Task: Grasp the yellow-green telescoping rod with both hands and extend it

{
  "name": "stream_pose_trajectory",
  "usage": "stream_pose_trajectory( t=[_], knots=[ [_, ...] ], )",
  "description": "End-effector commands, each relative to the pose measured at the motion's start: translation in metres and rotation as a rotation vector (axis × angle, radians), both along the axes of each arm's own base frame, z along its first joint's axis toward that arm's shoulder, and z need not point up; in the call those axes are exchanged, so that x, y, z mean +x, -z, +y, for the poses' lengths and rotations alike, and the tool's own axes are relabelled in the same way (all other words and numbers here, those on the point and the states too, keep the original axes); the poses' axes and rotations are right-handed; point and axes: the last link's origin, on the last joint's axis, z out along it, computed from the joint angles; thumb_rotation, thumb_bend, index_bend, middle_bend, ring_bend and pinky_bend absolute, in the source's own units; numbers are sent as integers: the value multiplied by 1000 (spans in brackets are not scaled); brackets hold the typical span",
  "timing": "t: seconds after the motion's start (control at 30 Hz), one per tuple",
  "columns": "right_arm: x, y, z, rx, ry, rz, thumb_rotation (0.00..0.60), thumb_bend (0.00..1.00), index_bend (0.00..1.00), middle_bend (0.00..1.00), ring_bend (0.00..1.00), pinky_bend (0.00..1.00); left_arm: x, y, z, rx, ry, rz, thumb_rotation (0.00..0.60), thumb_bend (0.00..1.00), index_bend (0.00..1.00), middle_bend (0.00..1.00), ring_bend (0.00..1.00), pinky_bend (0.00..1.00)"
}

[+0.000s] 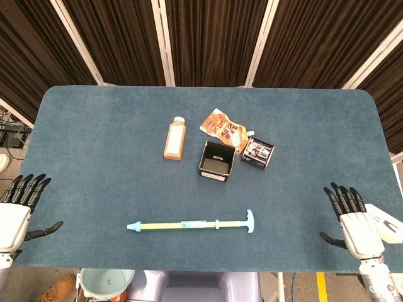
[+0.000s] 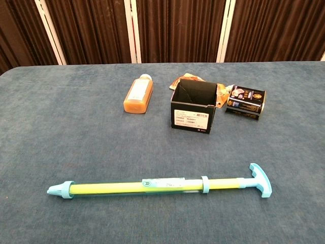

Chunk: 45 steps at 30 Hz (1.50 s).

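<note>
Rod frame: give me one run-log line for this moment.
stage: pre-grasp | rod: flat on table, untouched | left hand: open, at left edge | right hand: open, at right edge

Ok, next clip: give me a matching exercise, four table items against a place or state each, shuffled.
Items:
1. rod
2. bottle
3. black box
4. pouch

Descriptions:
A. open at the top
B. lying flat nearest the robot
C. on its side, left of the box
D. behind the box, orange

Pairs: 1-B, 2-C, 3-A, 4-D
</note>
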Motion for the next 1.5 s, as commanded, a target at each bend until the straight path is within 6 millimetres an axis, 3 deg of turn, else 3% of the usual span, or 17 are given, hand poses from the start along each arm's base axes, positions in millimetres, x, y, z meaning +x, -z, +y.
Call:
stream_pose_trajectory(
  t=[0.03, 0.23, 0.37, 0.53, 0.73, 1.07, 1.5],
  knots=[
    [1, 2, 0, 6, -4, 0, 600, 0, 11, 0, 0, 0, 0, 2, -1, -8, 4, 3, 600, 51, 91, 73, 44, 19],
    [2, 4, -1, 12, -3, -8, 600, 0, 11, 0, 0, 0, 6, 12, -2, -17, 36, -15, 600, 58, 142, 72, 44, 29],
    [3, 4, -3, 14, -1, -19, 600, 0, 12, 0, 0, 0, 19, 34, -4, -65, 109, -44, 600, 78, 224, 71, 44, 39],
    [2, 5, -6, 29, 4, -30, 600, 0, 11, 0, 0, 0, 41, 61, -5, -58, 219, -35, 600, 103, 443, 72, 44, 39],
    [0, 7, -11, 53, 13, -38, 600, 0, 11, 0, 0, 0, 61, 99, -7, -96, 285, 18, 600, 127, 507, 76, 44, 39],
    [-9, -4, -18, 41, 54, -72, 600, 0, 1, 0, 0, 0, 84, 167, -2, -116, 364, 125, 600, 135, 426, 75, 44, 39],
    [-14, -15, -19, 34, 71, -95, 600, 0, 0, 0, 0, 0, 96, 207, 2, -155, 372, 175, 600, 185, 450, 72, 44, 52]
  ],
)
